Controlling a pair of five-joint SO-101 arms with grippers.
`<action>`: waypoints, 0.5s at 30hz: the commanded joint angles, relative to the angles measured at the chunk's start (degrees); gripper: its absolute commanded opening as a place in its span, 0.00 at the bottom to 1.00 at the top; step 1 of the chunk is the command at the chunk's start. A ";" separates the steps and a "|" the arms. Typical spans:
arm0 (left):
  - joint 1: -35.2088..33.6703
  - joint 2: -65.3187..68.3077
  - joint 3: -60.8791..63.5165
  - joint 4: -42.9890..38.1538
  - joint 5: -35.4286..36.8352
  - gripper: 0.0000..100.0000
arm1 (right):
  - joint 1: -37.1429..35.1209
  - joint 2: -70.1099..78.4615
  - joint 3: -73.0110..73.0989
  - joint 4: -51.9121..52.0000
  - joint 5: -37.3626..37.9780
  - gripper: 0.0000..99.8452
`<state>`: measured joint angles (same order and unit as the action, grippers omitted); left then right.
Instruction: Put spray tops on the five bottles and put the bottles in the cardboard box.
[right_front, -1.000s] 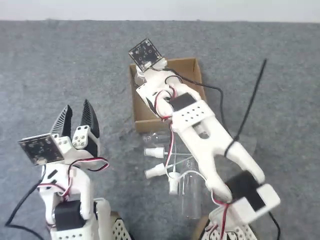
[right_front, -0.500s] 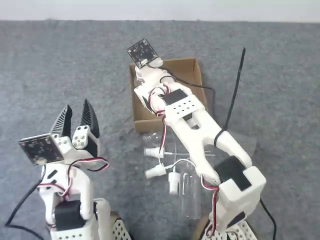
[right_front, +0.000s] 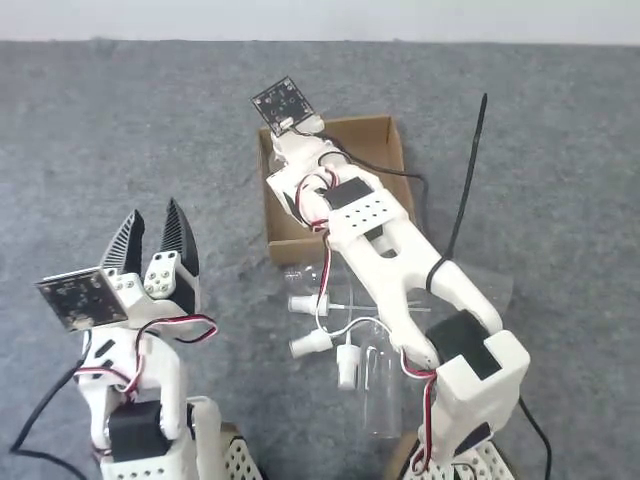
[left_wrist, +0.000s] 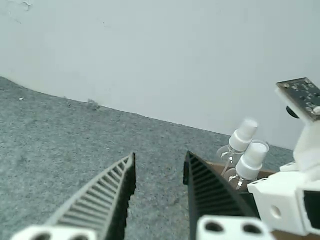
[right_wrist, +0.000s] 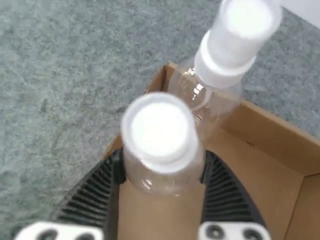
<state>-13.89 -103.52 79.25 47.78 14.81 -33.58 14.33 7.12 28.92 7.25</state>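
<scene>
Right wrist view: right jaws releasing capped bottle (right_wrist: 159, 150) in cardboard box (right_wrist: 260, 135), second capped bottle (right_wrist: 220, 75) standing inside. Left jaws partly open, empty. Loose spray tops (right_front: 310, 345), bare bottles (right_front: 380, 390) lying on surface (right_front: 120, 130), waiting.

White plastic left arm (right_front: 135, 380) and right arm (right_front: 400, 270).
Both carry black motors (right_front: 135, 430), red, white and black wires (right_front: 322, 205), a square circuit board (right_front: 283, 104) at the wrist, and black ribbed fingers (right_front: 181, 236).
</scene>
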 joint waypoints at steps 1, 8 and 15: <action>-0.18 -0.88 -0.66 -1.76 0.26 0.15 | 0.66 -0.75 -3.69 0.84 -0.44 0.15; 0.18 -0.88 -0.57 -1.76 0.35 0.15 | 0.57 -0.75 -3.69 1.10 -0.44 0.16; 0.18 -0.88 -0.57 -1.76 0.18 0.15 | 0.40 -0.75 -3.87 2.77 -4.75 0.16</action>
<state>-13.89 -103.52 79.25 47.78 14.81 -33.58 14.33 7.03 30.68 6.81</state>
